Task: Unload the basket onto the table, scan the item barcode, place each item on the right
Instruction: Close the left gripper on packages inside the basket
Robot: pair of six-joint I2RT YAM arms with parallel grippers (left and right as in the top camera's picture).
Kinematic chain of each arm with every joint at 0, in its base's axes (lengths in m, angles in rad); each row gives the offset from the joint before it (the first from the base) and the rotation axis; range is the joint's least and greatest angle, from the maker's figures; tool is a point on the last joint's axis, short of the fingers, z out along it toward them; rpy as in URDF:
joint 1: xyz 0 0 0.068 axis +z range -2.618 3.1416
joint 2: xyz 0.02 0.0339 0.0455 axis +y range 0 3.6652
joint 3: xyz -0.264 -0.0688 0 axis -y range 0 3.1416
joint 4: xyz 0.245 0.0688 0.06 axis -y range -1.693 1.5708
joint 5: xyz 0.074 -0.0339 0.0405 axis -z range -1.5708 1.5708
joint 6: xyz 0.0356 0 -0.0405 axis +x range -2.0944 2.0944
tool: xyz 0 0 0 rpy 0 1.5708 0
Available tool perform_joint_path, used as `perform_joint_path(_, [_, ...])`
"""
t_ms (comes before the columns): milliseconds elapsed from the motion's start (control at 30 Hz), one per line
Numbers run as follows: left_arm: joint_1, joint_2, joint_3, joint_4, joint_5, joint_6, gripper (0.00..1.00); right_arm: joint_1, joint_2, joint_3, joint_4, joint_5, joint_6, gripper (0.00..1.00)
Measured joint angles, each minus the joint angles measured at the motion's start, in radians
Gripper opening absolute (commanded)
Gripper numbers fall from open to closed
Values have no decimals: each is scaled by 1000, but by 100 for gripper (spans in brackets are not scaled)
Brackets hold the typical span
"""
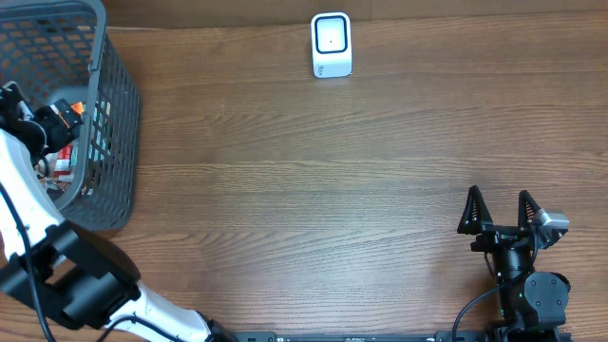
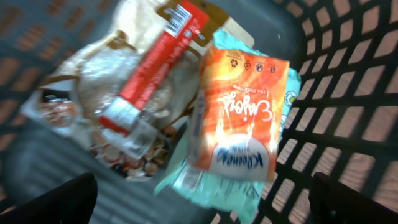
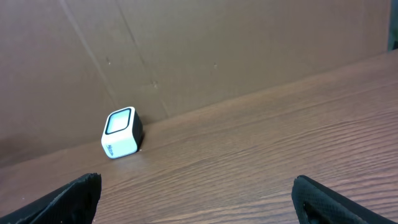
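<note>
So far nothing is scanned: the orange packet [image 2: 239,118] lies in the basket [image 1: 119,104] under the spread left jaws, the right jaws are spread and empty, and the scanner [image 1: 332,45] stands well apart.

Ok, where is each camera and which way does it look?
Overhead: above the table, looking straight down; shows the left arm reaching into the grey basket and the right gripper.
Left wrist: on the left arm, looking down into the basket at an orange packet; open left gripper at the bottom corners.
Right wrist: low over the table, facing the white scanner; open right gripper tips at the bottom corners.
Shared: overhead and right wrist both show the scanner.
</note>
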Motion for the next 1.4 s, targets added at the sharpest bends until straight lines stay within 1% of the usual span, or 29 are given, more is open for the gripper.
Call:
perform_joint_path(200, [0,82,0,10,90,54,100,0,0,0,0,0,0,100])
perform_joint_path(300, [0,114,0,15,109,72,100,0,0,0,0,0,0,100])
perform_joint_path(600, [0,191,0,26,130,79,100,0,0,0,0,0,0,100])
perform_joint_path(767, [-8,205,0,42,136,91,100,0,0,0,0,0,0,100])
perform_joint_path(1100, [-35,205,0,71,120,102,90,0,0,0,0,0,-1,100])
perform_joint_path(1400, [-57,205,0,76,80,105,72,0,0,0,0,0,1,100])
